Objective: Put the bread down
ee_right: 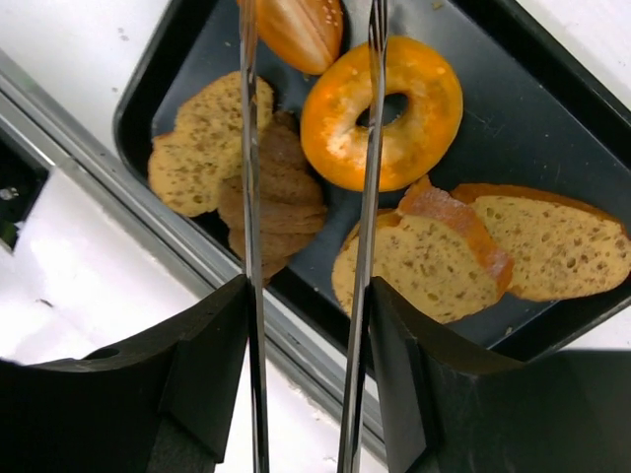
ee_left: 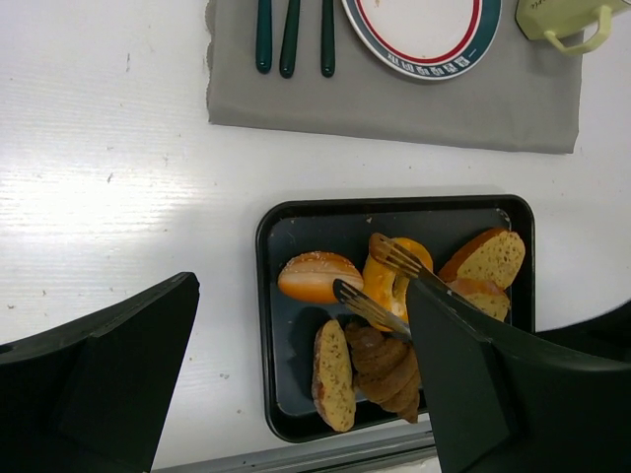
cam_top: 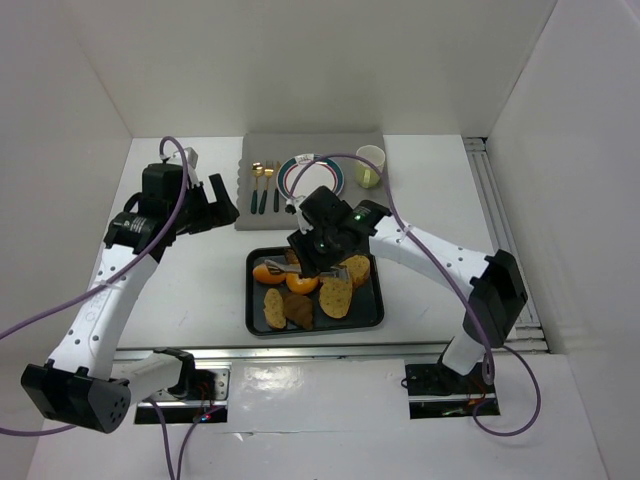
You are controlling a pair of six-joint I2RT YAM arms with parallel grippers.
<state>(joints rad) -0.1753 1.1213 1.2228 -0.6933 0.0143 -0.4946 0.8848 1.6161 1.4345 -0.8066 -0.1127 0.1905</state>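
Observation:
A black tray holds several breads: an orange bagel, a seeded bun, a brown croissant and seeded slices. My right gripper hovers over the tray, shut on metal tongs. The tongs' arms stand apart: one crosses the bagel's hole, the other passes left of the bagel. In the left wrist view the tong tips sit either side of the bagel's rim. My left gripper is open and empty, above the table left of the placemat.
A grey placemat behind the tray carries a white plate with a coloured rim, several pieces of green-handled cutlery and a pale green mug. White walls enclose the table. A metal rail runs along the near edge.

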